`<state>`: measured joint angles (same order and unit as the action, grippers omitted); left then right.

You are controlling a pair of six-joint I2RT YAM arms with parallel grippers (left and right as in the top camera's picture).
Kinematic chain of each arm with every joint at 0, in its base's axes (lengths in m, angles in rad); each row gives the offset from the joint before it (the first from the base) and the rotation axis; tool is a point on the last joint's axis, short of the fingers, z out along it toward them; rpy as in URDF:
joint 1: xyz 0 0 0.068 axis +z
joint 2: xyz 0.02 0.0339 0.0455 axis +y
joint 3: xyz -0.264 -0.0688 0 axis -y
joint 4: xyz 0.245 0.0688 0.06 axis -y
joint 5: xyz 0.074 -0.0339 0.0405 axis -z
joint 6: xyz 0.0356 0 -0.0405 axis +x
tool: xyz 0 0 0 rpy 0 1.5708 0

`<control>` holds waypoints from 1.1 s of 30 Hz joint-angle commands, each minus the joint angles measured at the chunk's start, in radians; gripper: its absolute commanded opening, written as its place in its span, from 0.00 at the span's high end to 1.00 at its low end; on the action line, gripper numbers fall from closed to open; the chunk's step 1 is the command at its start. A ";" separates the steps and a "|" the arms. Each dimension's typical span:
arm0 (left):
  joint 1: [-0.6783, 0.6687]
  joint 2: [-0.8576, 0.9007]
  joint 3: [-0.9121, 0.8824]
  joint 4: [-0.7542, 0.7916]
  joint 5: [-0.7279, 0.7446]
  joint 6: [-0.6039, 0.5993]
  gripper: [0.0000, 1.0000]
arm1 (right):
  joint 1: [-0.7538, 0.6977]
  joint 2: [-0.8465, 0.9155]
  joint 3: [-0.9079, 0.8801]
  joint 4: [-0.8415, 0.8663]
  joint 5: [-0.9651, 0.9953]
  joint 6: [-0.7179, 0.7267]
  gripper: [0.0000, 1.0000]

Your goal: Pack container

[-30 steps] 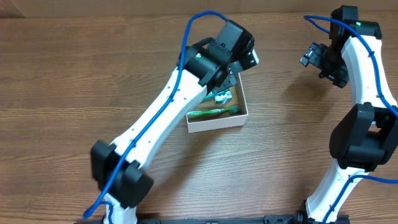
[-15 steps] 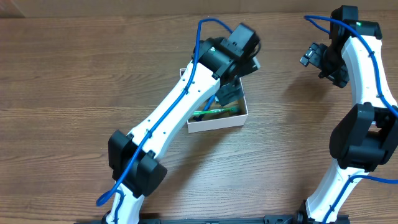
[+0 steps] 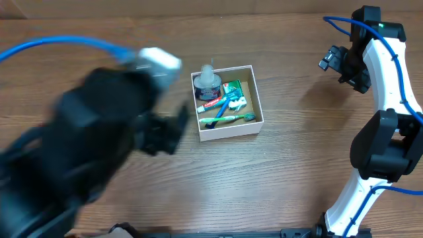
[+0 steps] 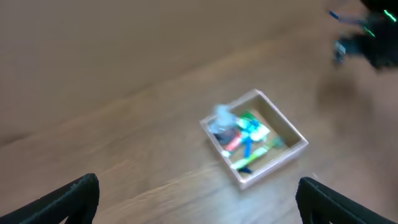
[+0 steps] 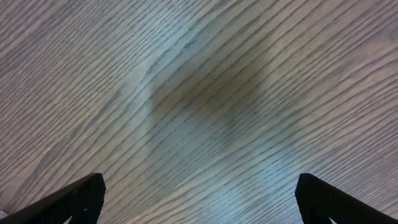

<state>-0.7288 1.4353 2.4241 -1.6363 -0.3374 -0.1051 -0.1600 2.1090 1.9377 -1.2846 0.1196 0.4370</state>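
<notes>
The square cardboard box [image 3: 231,129], with thin white walls and a brown floor, sits mid-desk [image 3: 297,172] on streaky wood grain. Inside lie a green toothbrush [image 3: 228,119], a red-and-white tube [image 3: 210,104] and a clear, round-topped bottle [image 3: 207,81]; the rest is too jumbled to tell. The left arm [image 3: 86,145] is a dark blur, cut off by the frame. The left fingers [image 4: 68,196] are spread wide and empty, well apart from the box. The right fingers [image 5: 74,196], also wide and empty, hang over wood far to the right.
</notes>
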 commanded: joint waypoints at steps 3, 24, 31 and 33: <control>0.486 -0.318 -0.492 0.416 0.393 0.099 0.00 | 0.002 -0.009 0.005 0.002 0.011 0.005 0.00; 0.779 -1.433 -2.419 1.607 0.649 0.105 0.00 | 0.002 -0.009 0.005 0.002 0.011 0.005 0.00; 0.780 -1.431 -2.419 1.588 0.644 0.105 0.00 | 0.002 -0.009 0.005 0.002 0.011 0.005 0.00; 0.780 -1.431 -2.419 1.588 0.644 0.105 0.00 | 0.002 -0.009 0.005 0.002 0.011 0.005 0.01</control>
<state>0.0422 0.0177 0.0082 -0.0494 0.3000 0.0177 -0.1600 2.1090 1.9369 -1.2850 0.1196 0.4377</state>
